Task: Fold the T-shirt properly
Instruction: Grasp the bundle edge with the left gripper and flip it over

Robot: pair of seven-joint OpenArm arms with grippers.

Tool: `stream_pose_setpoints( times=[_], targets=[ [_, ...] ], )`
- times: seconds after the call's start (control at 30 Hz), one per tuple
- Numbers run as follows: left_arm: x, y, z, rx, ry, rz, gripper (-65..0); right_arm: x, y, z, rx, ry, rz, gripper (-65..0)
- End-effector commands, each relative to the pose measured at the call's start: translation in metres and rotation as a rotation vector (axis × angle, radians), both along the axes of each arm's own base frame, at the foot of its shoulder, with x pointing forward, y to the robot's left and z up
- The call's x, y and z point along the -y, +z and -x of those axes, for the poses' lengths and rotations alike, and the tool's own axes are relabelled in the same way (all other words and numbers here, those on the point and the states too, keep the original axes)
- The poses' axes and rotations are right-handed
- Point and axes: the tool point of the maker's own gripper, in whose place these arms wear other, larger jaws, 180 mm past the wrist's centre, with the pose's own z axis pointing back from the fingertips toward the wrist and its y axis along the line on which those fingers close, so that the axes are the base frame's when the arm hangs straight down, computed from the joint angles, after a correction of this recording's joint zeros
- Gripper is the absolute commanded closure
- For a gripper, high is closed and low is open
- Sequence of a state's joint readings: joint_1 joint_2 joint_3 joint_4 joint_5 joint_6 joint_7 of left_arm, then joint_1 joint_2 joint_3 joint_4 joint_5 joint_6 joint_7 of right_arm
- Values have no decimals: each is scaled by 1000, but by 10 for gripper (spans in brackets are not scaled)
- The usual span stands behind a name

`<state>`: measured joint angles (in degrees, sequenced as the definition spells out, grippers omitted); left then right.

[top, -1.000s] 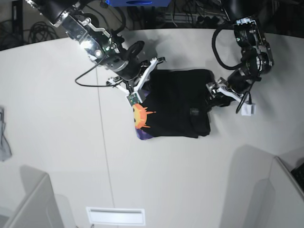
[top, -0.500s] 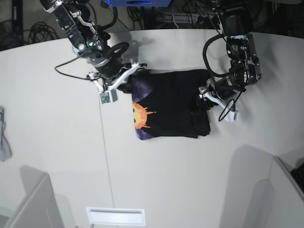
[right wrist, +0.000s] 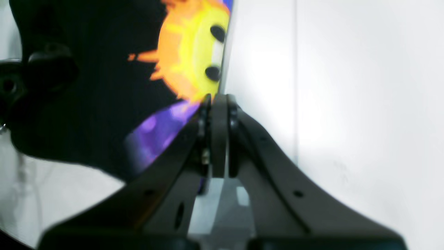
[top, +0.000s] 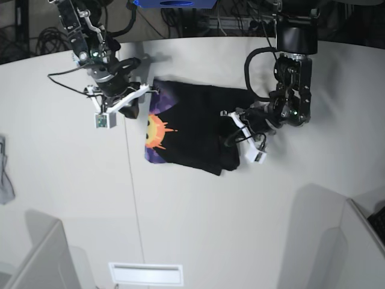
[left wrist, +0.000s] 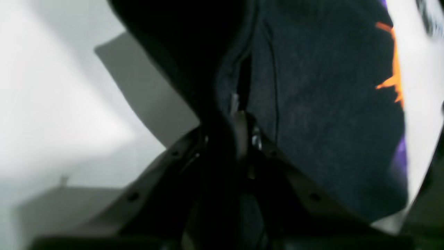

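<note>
The black T-shirt [top: 195, 129] lies bunched on the white table [top: 72, 180], its orange-yellow sun print [top: 157, 130] on purple at its left end. My right gripper [top: 146, 94] is shut and empty, above the table left of the shirt. In the right wrist view the shut gripper [right wrist: 215, 102] hovers in front of the purple edge just below the sun [right wrist: 194, 52]. My left gripper [top: 232, 121] is shut on the shirt's right side. In the left wrist view this gripper [left wrist: 239, 126] clamps a fold of black cloth [left wrist: 312, 121].
A small grey cloth scrap [top: 5, 174] lies at the table's left edge. A seam [top: 131, 180] runs down the table. A white slotted plate [top: 146, 274] sits at the front. Grey partitions stand at front left [top: 36, 253] and front right [top: 337, 241].
Both arms have moved left, and my left gripper has shut on the T-shirt. The shirt has slid left across the table, and more of the purple print shows at its upper left.
</note>
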<state>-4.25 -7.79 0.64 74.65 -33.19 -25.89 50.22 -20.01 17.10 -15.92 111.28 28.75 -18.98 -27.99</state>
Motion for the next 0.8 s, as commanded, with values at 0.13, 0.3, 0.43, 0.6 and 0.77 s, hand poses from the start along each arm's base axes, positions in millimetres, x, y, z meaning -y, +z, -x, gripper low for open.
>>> stream_pose_setpoints(
  times=[0.13, 0.3, 0.43, 0.6, 0.77],
  targets=[
    [16, -22, 24, -72, -240, -218, 0, 31, 9, -5, 39, -80, 27, 0],
    [38, -18, 14, -14, -384, -310, 0, 65, 8, -1, 32, -167, 62, 0],
    [58, -9, 4, 55, -510, -389, 0, 95, 10, 2, 36, -241, 97, 0],
    [78, 7, -12, 139, -615, -442, 0, 131, 14, 12, 68, -375, 118, 0],
    [99, 25, -21, 233, -793, -487, 0, 150, 13, 23, 60, -457, 122, 0]
  ],
)
